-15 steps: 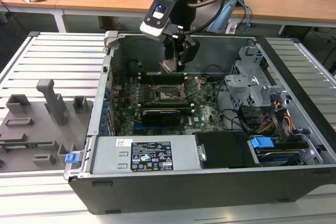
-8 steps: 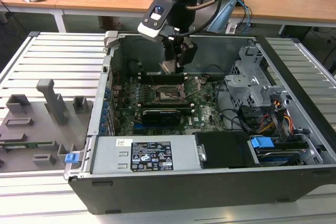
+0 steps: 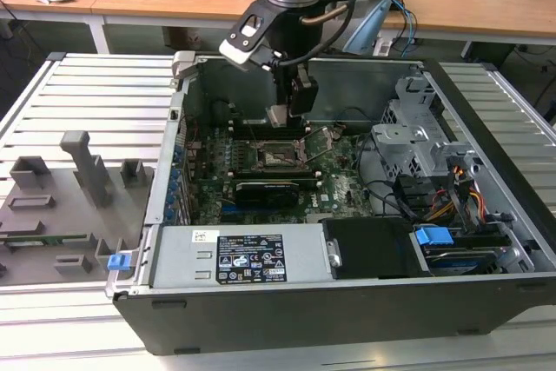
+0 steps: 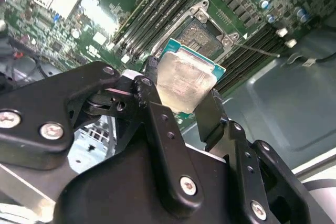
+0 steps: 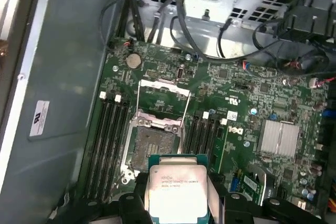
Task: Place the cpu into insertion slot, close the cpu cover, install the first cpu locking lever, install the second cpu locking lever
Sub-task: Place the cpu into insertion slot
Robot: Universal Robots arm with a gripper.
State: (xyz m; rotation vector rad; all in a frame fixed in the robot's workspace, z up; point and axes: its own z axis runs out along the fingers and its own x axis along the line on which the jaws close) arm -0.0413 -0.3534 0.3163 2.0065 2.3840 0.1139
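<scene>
Between tool tips: tool (image 4: 182,95) clenched on the cpu (image 5: 177,195), gripped at opposite edges | cpu held over the motherboard, just short of the empty insertion slot (image 5: 152,148), not touching | step, I judge: placing the cpu; seating calls for chip level and squared to slot | cpu cover (image 5: 163,99) lies open beyond | chip print and white label (image 5: 41,118) on case wall left unread

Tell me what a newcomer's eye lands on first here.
The end effector grips the cpu by its edges, holding it above the green motherboard inside the open computer case. Close by, the insertion slot sits empty, with the cpu cover swung open beside it.
</scene>
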